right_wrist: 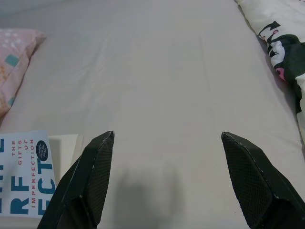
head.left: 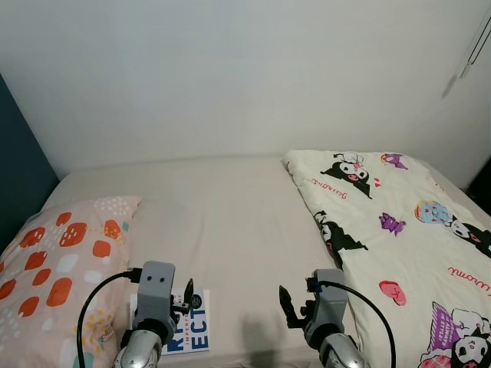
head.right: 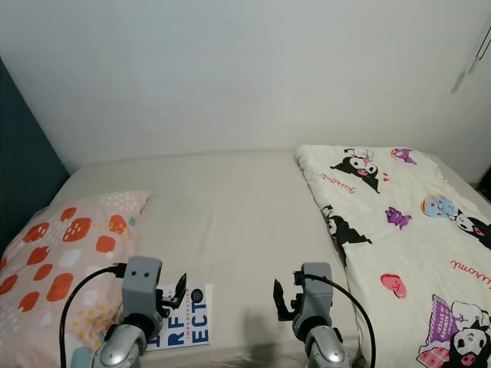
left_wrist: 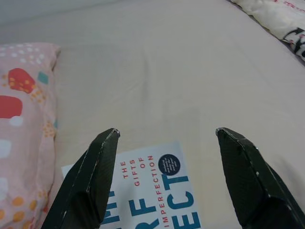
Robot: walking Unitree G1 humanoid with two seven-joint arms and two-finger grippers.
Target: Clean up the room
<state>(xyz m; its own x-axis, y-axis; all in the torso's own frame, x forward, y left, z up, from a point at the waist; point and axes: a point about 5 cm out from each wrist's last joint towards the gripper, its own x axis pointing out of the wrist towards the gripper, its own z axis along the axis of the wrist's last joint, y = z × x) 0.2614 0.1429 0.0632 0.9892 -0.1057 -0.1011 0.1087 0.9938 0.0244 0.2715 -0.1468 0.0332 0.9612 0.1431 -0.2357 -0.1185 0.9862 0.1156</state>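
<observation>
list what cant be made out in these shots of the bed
- Book title: in the left wrist view the picture's edge and the left gripper cut it off.
- Book's left part: in the left eye view the left arm covers most of it.
- Pillow: its left part runs off the edge.
- Quilt: its right side is cut off by the edge.
- Bed under the quilt: hidden.

The two eye views look forward and down from the head over the bed [head.left: 230, 207], facing the white wall [head.left: 230, 77]. Each wrist view looks low and close along its own fingers [left_wrist: 90, 181] across the sheet. All four share the white book [head.right: 184, 316] lying beside the pink pillow [head.left: 54, 261].
</observation>
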